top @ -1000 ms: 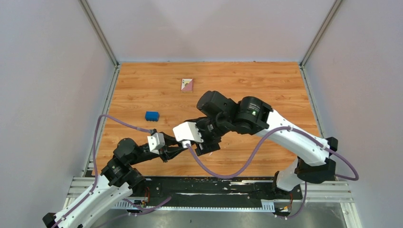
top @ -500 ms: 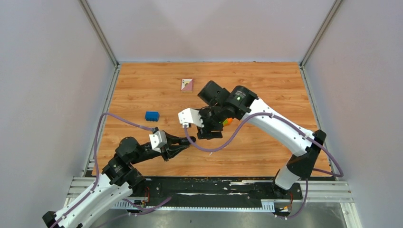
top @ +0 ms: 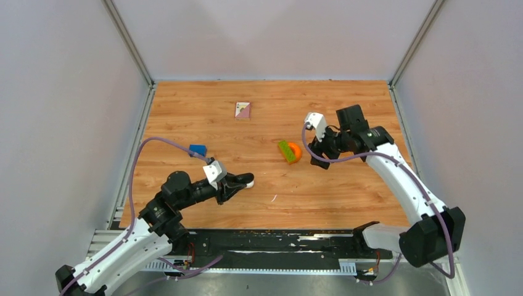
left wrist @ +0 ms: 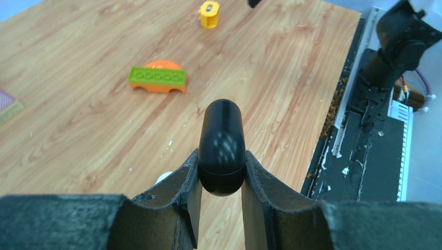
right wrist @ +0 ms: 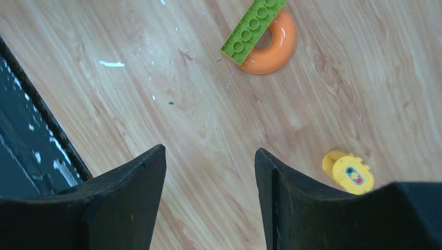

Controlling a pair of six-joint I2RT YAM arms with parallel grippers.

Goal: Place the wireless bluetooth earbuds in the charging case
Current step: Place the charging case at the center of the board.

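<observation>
- From the top camera, your left gripper (top: 239, 181) lies over the near part of the table (top: 345, 197), pointing right and slightly away from the bases. Something dark sits between its fingers. A small white thing (top: 249, 182) shows at its tip; you cannot tell what it is from here.
- In the same view, your right gripper (top: 319, 155) hangs just right of the orange-and-green toy (top: 288, 151). A blue block (top: 197, 149) lies to the left and a card (top: 243, 110) lies toward the far edge.
- On your left wrist camera, the jaws pinch the black pill-shaped charging case (left wrist: 221, 138) by its near half, one finger on each long side.
- The case's long axis runs straight out in line with the fingers, its rounded free end pointing forward.
- A seam rings the case close to the fingers. The case is shut, so you cannot see what it holds.
- Under the left finger, the white rounded thing (left wrist: 166, 177) peeks out on the wood, mostly hidden.
- On your right wrist camera, the jaws stand spread wide with only wood between them. The toy (right wrist: 260, 36) lies ahead, and a yellow piece (right wrist: 348, 172) sits beside one finger.
</observation>
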